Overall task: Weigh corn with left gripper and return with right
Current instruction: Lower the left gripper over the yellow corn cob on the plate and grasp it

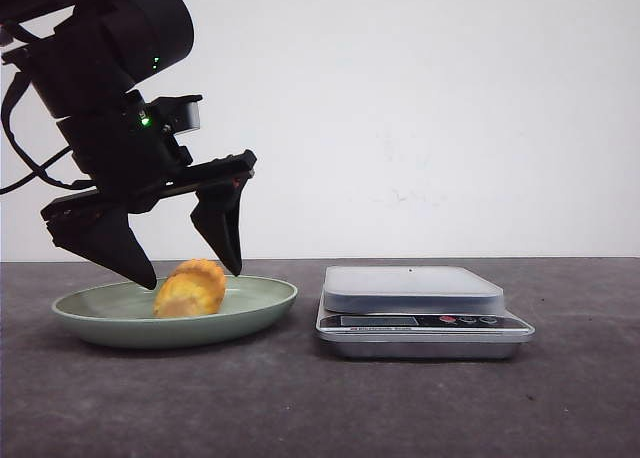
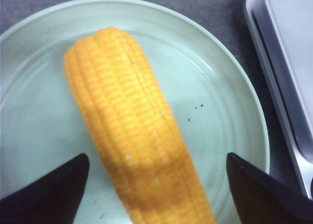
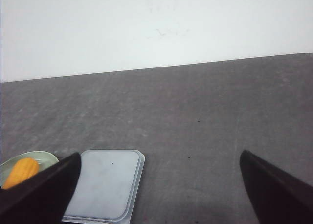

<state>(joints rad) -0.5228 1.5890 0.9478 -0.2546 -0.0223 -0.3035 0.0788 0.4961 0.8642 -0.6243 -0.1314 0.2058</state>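
While the corn [image 1: 190,289] lies on your green plate [image 1: 262,303], your left gripper [image 1: 190,270] straddles it with fingers wide; your right gripper [image 3: 157,194] is spread wide too.

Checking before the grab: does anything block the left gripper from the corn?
Nothing visible. The left gripper is open, one finger on each side of the corn, which lies alone on the plate.

Above corn [image 1: 190,289]: left gripper [image 1: 190,268] straddles it, fingers spread, gaps on both sides.
Plate [image 1: 265,303] to scale [image 1: 420,308]: narrow gap.
Above scale: unobstructed.
Right of scale: bare table [image 1: 580,378].
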